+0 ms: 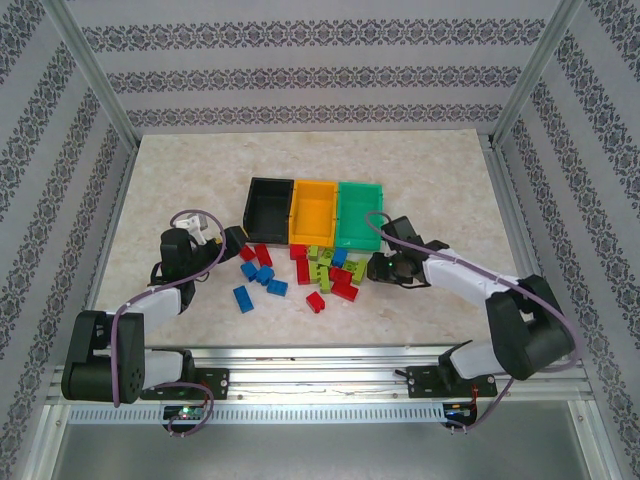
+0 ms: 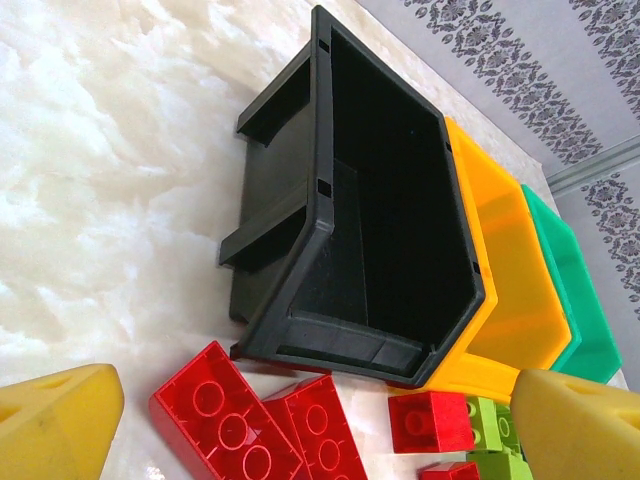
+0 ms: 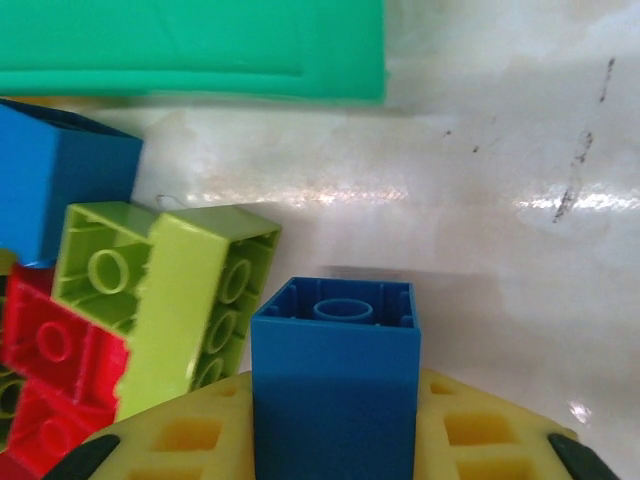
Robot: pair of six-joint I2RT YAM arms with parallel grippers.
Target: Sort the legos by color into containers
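Three containers stand side by side at mid table: black (image 1: 268, 205), orange-yellow (image 1: 314, 210) and green (image 1: 358, 210). In front of them lie scattered legos (image 1: 320, 270) in red, blue and lime green. My right gripper (image 1: 372, 268) is at the pile's right edge, shut on a small blue brick (image 3: 335, 390) held upside down between its yellow pads (image 3: 480, 440). My left gripper (image 1: 232, 240) is open near the black bin's (image 2: 380, 200) front corner. Two long red bricks (image 2: 225, 420) lie below its spread fingers (image 2: 60, 420).
Lime bricks (image 3: 200, 300), a red brick (image 3: 55, 370) and another blue brick (image 3: 55, 190) lie just left of the held one, with the green bin's wall (image 3: 190, 45) beyond. Loose blue bricks (image 1: 242, 298) sit at the front left. Patterned walls enclose the table.
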